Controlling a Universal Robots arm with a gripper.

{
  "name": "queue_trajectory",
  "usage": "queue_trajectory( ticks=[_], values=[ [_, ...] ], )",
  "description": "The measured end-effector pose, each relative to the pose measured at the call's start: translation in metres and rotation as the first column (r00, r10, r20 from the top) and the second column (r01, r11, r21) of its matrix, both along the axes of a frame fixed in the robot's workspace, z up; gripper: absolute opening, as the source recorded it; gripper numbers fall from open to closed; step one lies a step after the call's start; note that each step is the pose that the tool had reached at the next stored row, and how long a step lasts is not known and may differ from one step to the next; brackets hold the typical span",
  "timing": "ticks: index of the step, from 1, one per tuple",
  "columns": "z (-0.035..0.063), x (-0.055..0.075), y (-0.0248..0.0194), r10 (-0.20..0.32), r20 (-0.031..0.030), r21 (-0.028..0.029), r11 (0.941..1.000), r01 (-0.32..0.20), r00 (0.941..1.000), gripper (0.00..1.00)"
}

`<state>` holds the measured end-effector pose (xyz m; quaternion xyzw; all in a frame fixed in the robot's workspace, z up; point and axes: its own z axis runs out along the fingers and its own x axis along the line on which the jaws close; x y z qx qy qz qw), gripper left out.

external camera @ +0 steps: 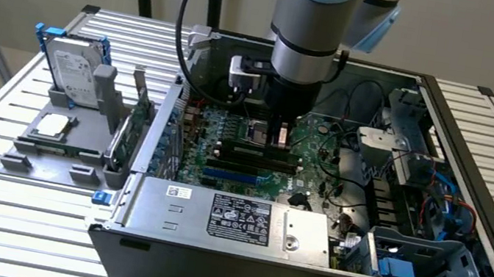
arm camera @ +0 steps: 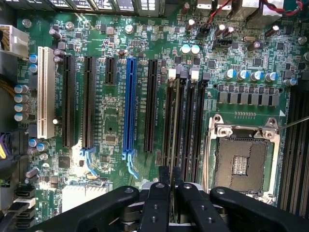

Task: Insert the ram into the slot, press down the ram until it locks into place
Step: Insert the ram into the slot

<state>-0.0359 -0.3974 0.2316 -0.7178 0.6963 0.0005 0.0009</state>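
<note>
My gripper (external camera: pixel 278 142) reaches down into the open computer case, over the row of black memory slots (external camera: pixel 244 154) beside the processor socket. In the wrist view its black fingers (arm camera: pixel 163 181) are drawn almost together at one end of those slots. From the narrow gap between the fingertips of the gripper (arm camera: pixel 171 175) a thin grey-green edge runs along one slot (arm camera: pixel 181 73). It looks like the ram (arm camera: pixel 176 121) seen edge-on, standing in or just over that slot. How deep it sits and how its end clips stand is hidden.
A blue slot (arm camera: pixel 129 106), more black slots and a white slot (arm camera: pixel 46 92) lie parallel nearby, and the metal processor socket (arm camera: pixel 241 164) is on the other side. The power supply (external camera: pixel 225 217) and drive cage (external camera: pixel 417 258) wall in the case. A grey fixture (external camera: pixel 52 145) with a hard drive (external camera: pixel 72 74) stands outside.
</note>
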Motion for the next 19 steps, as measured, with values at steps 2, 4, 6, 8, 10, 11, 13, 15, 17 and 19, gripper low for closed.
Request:
queue_trajectory(
  ticks=[2, 4, 6, 8, 10, 11, 13, 15, 17, 19],
  values=[
    [-0.0005, 0.0000, 0.0000, 0.002, 0.0001, 0.0001, 1.0000, -0.002, 1.0000, 0.13],
    [-0.0009, 0.0000, 0.0000, 0.004, 0.0001, -0.0003, 1.0000, -0.004, 1.0000, 0.13],
    [-0.0011, 0.0000, 0.0001, 0.007, 0.0002, -0.0017, 1.0000, -0.007, 1.0000, 0.13],
    [-0.0013, 0.0000, 0.0000, 0.010, 0.0003, -0.0035, 0.9999, -0.010, 0.9999, 0.13],
    [-0.0015, 0.0000, 0.0000, 0.013, 0.0004, -0.0055, 0.9999, -0.013, 0.9999, 0.13],
    [-0.0017, 0.0000, 0.0000, 0.014, 0.0006, -0.0062, 0.9999, -0.014, 0.9999, 0.13],
    [-0.0019, 0.0000, 0.0000, 0.015, 0.0009, -0.0082, 0.9999, -0.015, 0.9999, 0.13],
    [-0.0020, 0.0000, 0.0000, 0.015, 0.0011, -0.0089, 0.9998, -0.015, 0.9999, 0.13],
    [-0.0022, 0.0000, 0.0000, 0.015, 0.0015, -0.0088, 0.9998, -0.015, 0.9999, 0.13],
    [-0.0024, 0.0000, 0.0000, 0.015, 0.0017, -0.0088, 0.9998, -0.015, 0.9999, 0.13]
  ],
)
